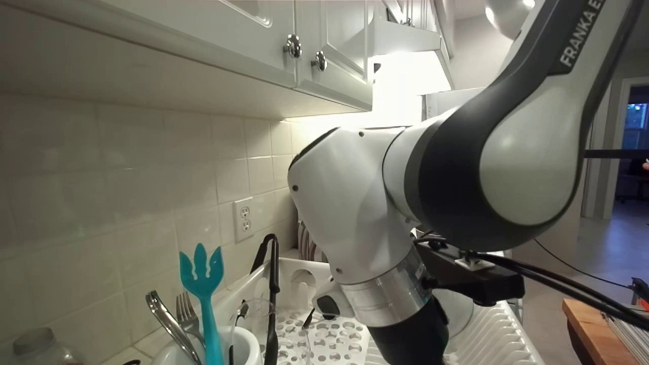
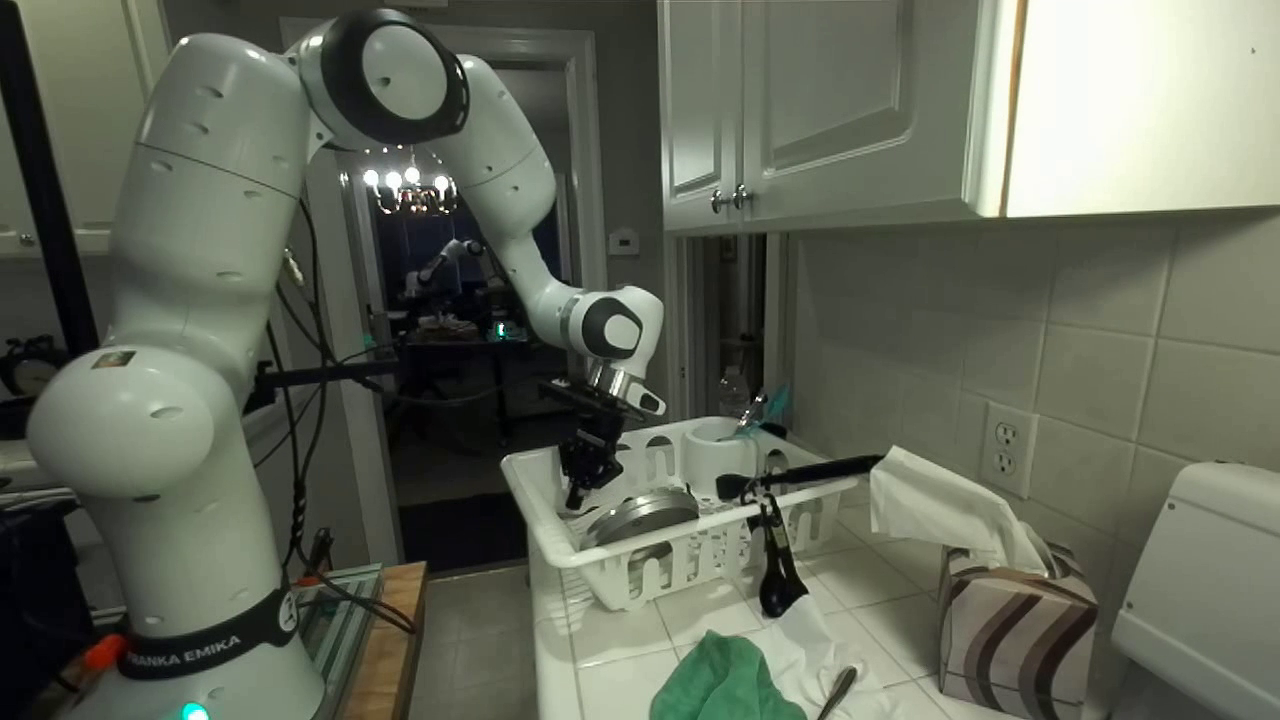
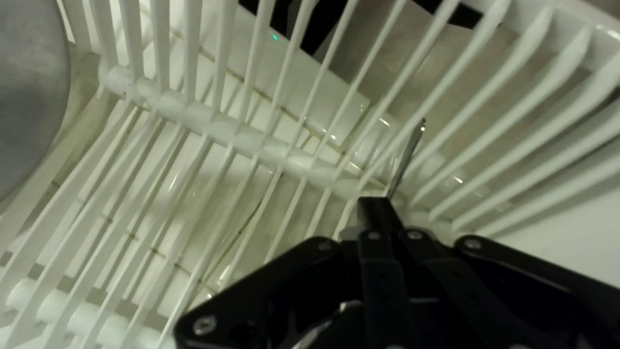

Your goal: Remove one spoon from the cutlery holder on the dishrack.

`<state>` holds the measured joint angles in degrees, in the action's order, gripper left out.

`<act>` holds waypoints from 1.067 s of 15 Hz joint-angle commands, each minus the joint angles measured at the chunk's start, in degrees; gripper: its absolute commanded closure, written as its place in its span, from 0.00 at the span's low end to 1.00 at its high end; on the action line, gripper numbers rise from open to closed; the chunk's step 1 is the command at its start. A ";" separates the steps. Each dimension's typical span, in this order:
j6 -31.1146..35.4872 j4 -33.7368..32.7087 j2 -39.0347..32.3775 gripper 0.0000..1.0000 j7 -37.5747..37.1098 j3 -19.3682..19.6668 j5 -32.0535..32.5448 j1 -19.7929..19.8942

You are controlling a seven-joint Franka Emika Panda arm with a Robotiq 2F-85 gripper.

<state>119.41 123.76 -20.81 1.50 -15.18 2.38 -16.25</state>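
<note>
The kitchen is pale tiles [image 1: 162,192] and white cabinets [image 1: 218,40], and on the tiled counter [image 2: 620,640] in front of me stands the white dishrack [image 2: 545,535]. The robot arm [image 1: 350,203] hangs bent over it. In the wrist view the gripper [image 3: 381,211] has its jaws drawn right together beside the rack's ribs. A thin metal strip [image 3: 409,152] runs up to the fingertips and looks to touch them; whether it is pinched between them, or what it belongs to, I cannot tell. The cutlery holder [image 2: 712,465], a white cup, stands inside the rack, apart from the gripper, with a fork [image 1: 187,317], a turquoise fork-shaped utensil [image 1: 205,289] and a curved silver handle [image 1: 170,322] sticking up; I can't say if that handle is a spoon's. The cup's foot is cut off in an exterior view, and there the gripper drops out of the frame too. A grey disc [image 3: 29,97] is cut off at the wrist view's edge. The arm's lettering reads "FRANKA E" before the frame cuts it; a black band [image 2: 210,640] round its base shows "RANKA EMIKA", the start hard to make out.
</note>
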 commanded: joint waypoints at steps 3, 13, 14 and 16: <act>-1.02 0.20 7.28 1.00 -3.23 -0.84 -1.06 -1.01; -2.45 0.26 9.12 0.46 -14.05 0.55 0.07 -1.42; -3.06 0.24 9.06 0.40 -18.17 1.22 1.80 -1.84; -2.36 0.78 9.14 0.26 -24.80 2.05 3.92 -2.37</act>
<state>117.47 123.51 -12.94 -14.42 -14.70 3.27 -17.11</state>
